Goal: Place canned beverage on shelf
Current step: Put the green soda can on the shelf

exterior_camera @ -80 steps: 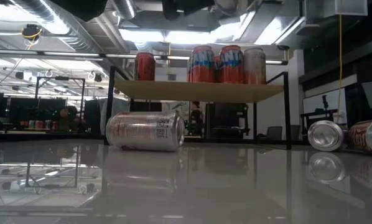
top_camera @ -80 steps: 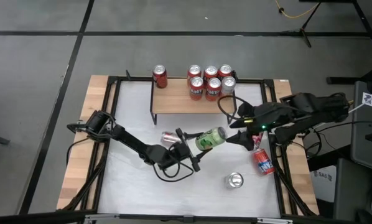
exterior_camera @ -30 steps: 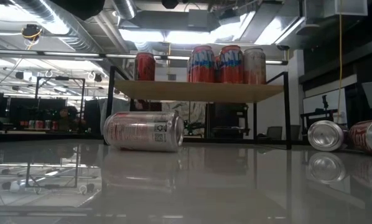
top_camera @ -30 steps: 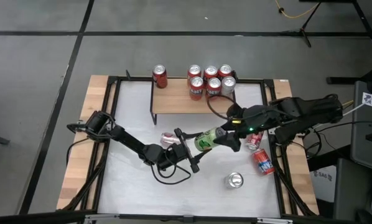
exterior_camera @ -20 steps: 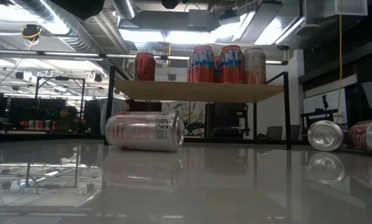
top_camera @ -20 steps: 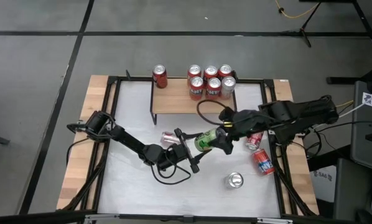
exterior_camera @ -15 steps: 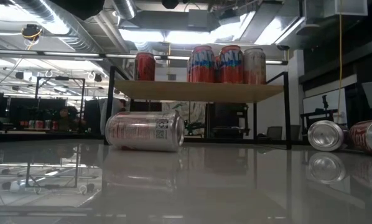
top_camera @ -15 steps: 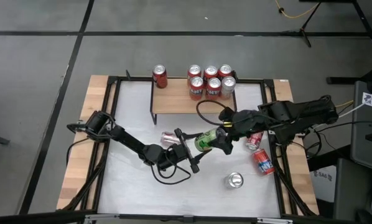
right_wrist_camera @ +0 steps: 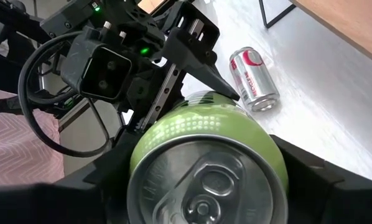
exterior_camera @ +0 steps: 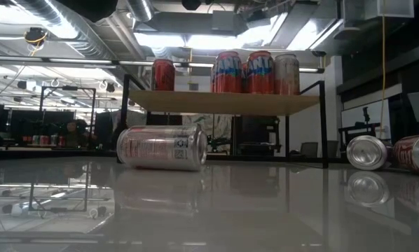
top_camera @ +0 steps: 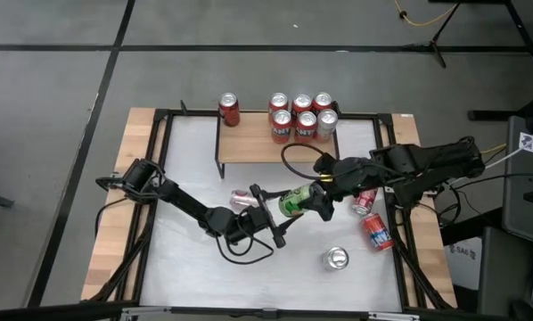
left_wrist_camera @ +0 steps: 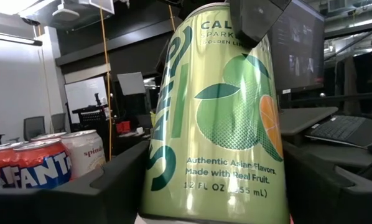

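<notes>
Two tools now meet on one green can [top_camera: 295, 200], held above the middle of the white surface [top_camera: 186, 259]. A second ago the right tool [top_camera: 321, 198] was short of the can's top end; it has since slid over that end, and in the right wrist view its dark fingers [right_wrist_camera: 316, 186] flank the lid on both sides. Whether they have clenched fully I cannot tell; they look close against the can. The left tool [top_camera: 268, 212] grasps the same can lower down, its fingers [left_wrist_camera: 105, 186] pressed along the sides in the left wrist view. This reads as a hand-over: once the right side has a firm hold, the left can let go and the can can travel to the shelf [top_camera: 249, 147].

Seven cans stand on the shelf: one red can [top_camera: 229, 110] alone, and a cluster of six [top_camera: 303, 117]. Other cans lie on the surface: a silver-and-red one [top_camera: 242, 197], two [top_camera: 371, 218] near the right arm, one upright [top_camera: 337, 259].
</notes>
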Controlling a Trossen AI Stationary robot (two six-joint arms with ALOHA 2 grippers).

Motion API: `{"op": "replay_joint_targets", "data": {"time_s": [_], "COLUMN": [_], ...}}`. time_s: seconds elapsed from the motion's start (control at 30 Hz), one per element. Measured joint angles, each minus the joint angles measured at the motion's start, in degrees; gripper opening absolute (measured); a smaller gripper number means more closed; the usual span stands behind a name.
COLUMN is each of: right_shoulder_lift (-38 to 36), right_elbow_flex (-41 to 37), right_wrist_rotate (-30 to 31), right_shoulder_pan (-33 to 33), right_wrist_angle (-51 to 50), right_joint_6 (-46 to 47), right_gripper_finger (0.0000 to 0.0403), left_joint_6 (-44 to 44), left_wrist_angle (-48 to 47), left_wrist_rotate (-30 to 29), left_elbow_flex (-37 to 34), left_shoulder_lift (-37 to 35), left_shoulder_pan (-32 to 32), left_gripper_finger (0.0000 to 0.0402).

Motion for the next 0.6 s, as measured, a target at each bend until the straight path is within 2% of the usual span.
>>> {"op": "replay_joint_targets", "data": {"time_s": [0.27, 0.6], "right_shoulder_lift": [0.00, 0.00], "right_elbow_flex": [0.00, 0.00], "right_wrist_rotate": [0.37, 1.48], "right_shoulder_pan": [-0.02, -0.53], "right_wrist_angle": [0.04, -3.82], "right_joint_6": [-1.84, -4.43], "right_gripper_finger": [0.0292, 0.0290], "left_joint_6": [0.03, -0.34], "left_wrist_angle": [-0.15, -2.93], "left_wrist_rotate": [0.57, 0.38], "left_elbow_flex": [0.00, 0.11], "left_shoulder_lift": [0.00, -0.02], "left_shoulder_pan": [0.09, 0.20], "left_gripper_finger": [0.0328, 0.0332]}}
